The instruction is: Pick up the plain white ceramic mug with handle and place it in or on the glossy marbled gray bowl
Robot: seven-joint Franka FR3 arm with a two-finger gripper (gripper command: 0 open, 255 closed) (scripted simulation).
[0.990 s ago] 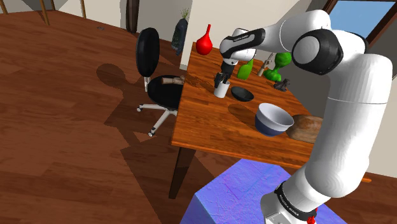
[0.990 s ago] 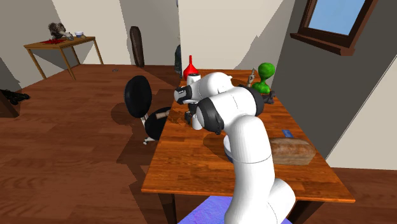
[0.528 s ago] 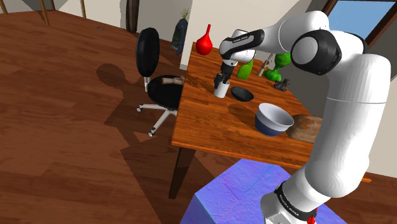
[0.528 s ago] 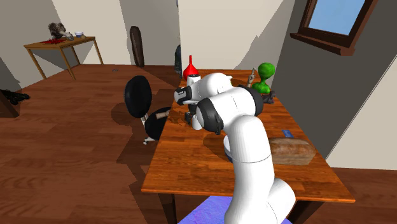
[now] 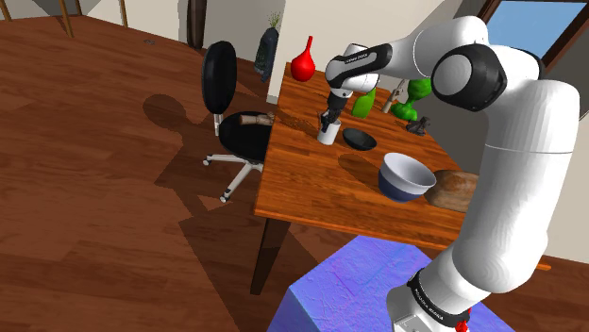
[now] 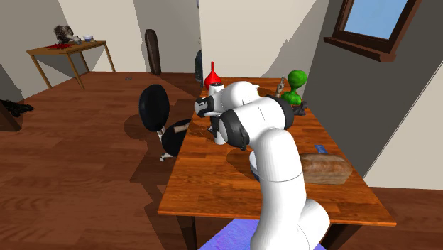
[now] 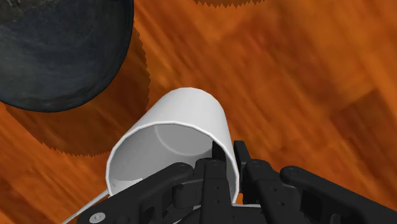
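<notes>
Claw (image 5: 327, 123) clenched on white mug (image 5: 328, 136) over wooden table (image 5: 311, 189), wooden floor (image 5: 113, 207) around.

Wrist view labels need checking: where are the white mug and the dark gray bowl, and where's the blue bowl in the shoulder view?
white mug (image 7: 168, 143): wrist view, inner wall.
dark gray bowl (image 7: 60, 48): wrist view, marbled surface.
blue bowl (image 5: 408, 173): shoulder view, white inside.

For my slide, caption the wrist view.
Gripper clasps the white mug by its wall; dark bowl nearby on the wooden table.
</notes>
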